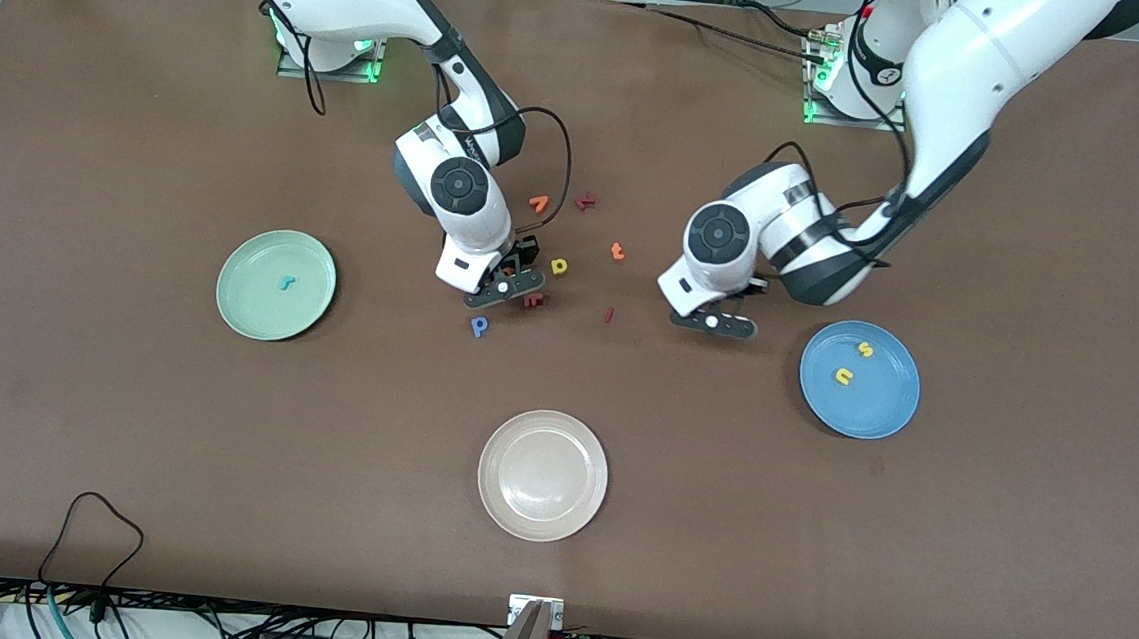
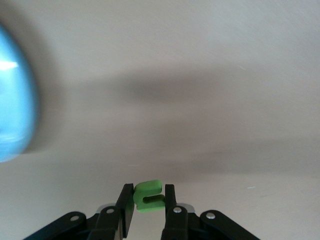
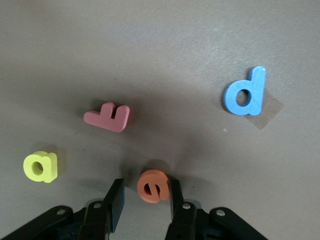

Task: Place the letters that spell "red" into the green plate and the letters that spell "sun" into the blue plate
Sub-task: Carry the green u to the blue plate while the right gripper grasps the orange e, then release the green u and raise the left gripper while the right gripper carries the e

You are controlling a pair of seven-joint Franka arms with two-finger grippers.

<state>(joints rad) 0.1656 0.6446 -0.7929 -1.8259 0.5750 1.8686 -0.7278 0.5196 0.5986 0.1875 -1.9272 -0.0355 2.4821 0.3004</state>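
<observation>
My left gripper (image 1: pixel 715 322) is shut on the bright green n (image 2: pixel 147 190) over bare table beside the blue plate (image 1: pixel 874 406). On that plate lie the yellow s (image 1: pixel 865 349) and the yellow u (image 1: pixel 843 376). My right gripper (image 1: pixel 503 290) is down at the table among the loose letters. In the right wrist view the orange e (image 3: pixel 153 185) sits between its fingers: one finger touches it, the other stands off with a gap. The blue d (image 1: pixel 479 326) lies close by, nearer the front camera. The teal r (image 1: pixel 285 283) rests in the green plate (image 1: pixel 259 313).
A cream-white plate (image 1: pixel 543 475) sits toward the front camera, mid-table. Close to the right gripper lie a yellow letter (image 1: pixel 559 266) and a dark red piece (image 1: pixel 533 300). Farther back lie an orange t (image 1: pixel 617 252), another orange letter (image 1: pixel 539 203) and a dark red one (image 1: pixel 586 201).
</observation>
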